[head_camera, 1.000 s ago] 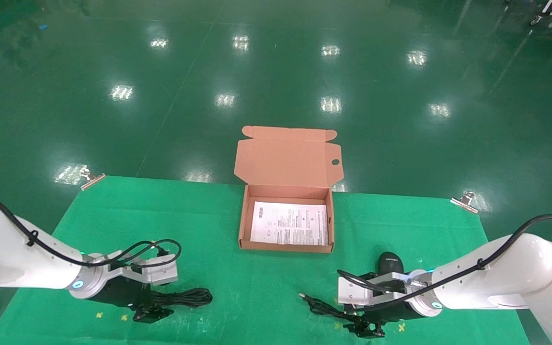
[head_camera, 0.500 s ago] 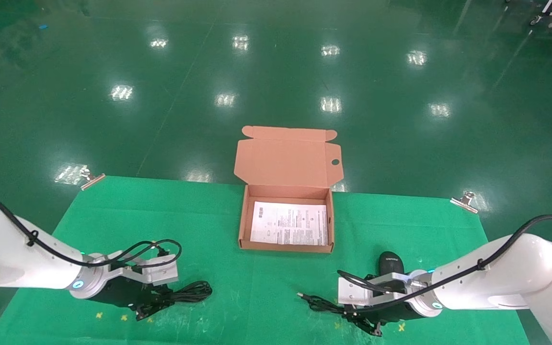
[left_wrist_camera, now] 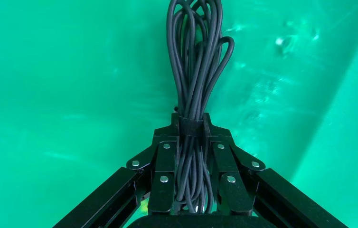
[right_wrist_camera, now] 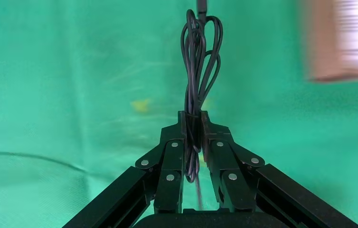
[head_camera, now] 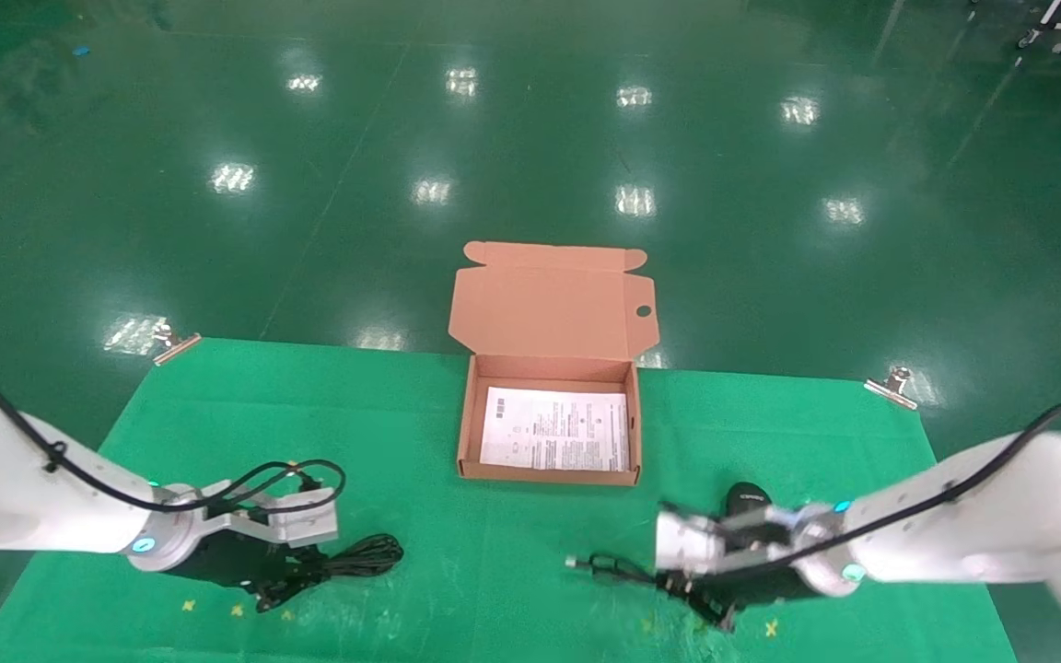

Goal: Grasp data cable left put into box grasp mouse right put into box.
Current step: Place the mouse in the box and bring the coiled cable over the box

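A green cloth-covered table (head_camera: 494,589) filled the lower half of the head view, with a glossy green floor (head_camera: 530,138) above it.

At the lower left of the frame, the left gripper (head_camera: 286,582) sat low over the cloth at the end of a white arm. Its fingers were clenched on the data cable (head_camera: 360,555), a black bundle of long narrow loops whose free end lay on the cloth just to the right of the gripper. In the left wrist view, the black fingers (left_wrist_camera: 165,161) pressed the data cable (left_wrist_camera: 193,85) from both sides at a dark band around the bundle, and the loops ran away from the gripper across the green cloth.

In the middle of the frame stood the box (head_camera: 466,433), orange-brown cardboard, open, with its flap lid (head_camera: 549,308) raised behind it and a round hole near the lid's right edge. A white printed sheet (head_camera: 555,428) lay flat inside.

At the lower right, the right gripper (head_camera: 710,603) was also low over the cloth. The mouse (head_camera: 749,497), small and black, rested on the table just behind it, partly hidden by the wrist. The gripper was closed not on the mouse body but on the mouse's cord (head_camera: 609,569), which trailed left to a small plug. The right wrist view showed the fingers (right_wrist_camera: 172,164) pinching the bundled cord (right_wrist_camera: 197,71).

A metal clip sat at the table's upper left corner (head_camera: 171,343) and another at its upper right corner (head_camera: 894,385).
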Tool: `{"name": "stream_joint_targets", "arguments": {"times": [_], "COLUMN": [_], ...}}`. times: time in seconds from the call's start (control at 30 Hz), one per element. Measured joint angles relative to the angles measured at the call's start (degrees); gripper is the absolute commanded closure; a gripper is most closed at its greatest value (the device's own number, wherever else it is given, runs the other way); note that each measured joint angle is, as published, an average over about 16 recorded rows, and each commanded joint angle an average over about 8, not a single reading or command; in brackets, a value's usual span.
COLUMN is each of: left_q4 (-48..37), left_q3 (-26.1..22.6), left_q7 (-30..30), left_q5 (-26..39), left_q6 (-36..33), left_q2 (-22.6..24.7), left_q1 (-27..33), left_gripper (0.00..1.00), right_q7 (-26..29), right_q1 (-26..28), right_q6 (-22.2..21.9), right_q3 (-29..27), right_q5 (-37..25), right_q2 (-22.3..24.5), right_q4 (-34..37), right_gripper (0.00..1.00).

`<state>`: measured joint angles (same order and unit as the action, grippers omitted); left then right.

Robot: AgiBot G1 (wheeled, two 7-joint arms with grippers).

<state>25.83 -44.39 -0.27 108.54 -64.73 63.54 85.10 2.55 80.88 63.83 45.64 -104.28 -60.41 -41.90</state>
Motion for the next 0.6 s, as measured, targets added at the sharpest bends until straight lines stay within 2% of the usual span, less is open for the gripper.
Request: {"name": "stream_joint_targets", "arguments": {"times": [0.17, 0.33, 0.47, 0.6], "left_q4": [6.0, 14.2, 20.9, 26.4], "left_q3": [1.0, 2.3, 3.3, 4.0], "left_q7": [-0.3, -2.4, -5.5, -8.9], "left_q5": [-0.7, -0.5, 0.6, 2.6], "left_q6": [-0.9, 0.1, 2.6, 6.1], "left_q2": [-3.2, -6.5, -8.1, -8.4], "left_q1": [1.1, 2.3, 3.2, 4.0], "left_gripper": [1.0, 1.0, 1.0, 1.0], "right_q7": [5.7, 11.8, 14.6, 14.7], "right_q1": [2.1, 5.1, 8.2, 11.9], "right_q6": [0.5, -1.4, -4.3, -7.7], "right_q3": [-2.1, -4.4, -5.9, -7.0], "right_q5": [0.0, -1.4, -2.8, -3.3], "right_q2": [5.2, 8.9, 8.6, 5.2], "right_q4": [-8.7, -17.1, -20.9, -20.4], "right_gripper": [1.0, 1.0, 1.0, 1.0]}}
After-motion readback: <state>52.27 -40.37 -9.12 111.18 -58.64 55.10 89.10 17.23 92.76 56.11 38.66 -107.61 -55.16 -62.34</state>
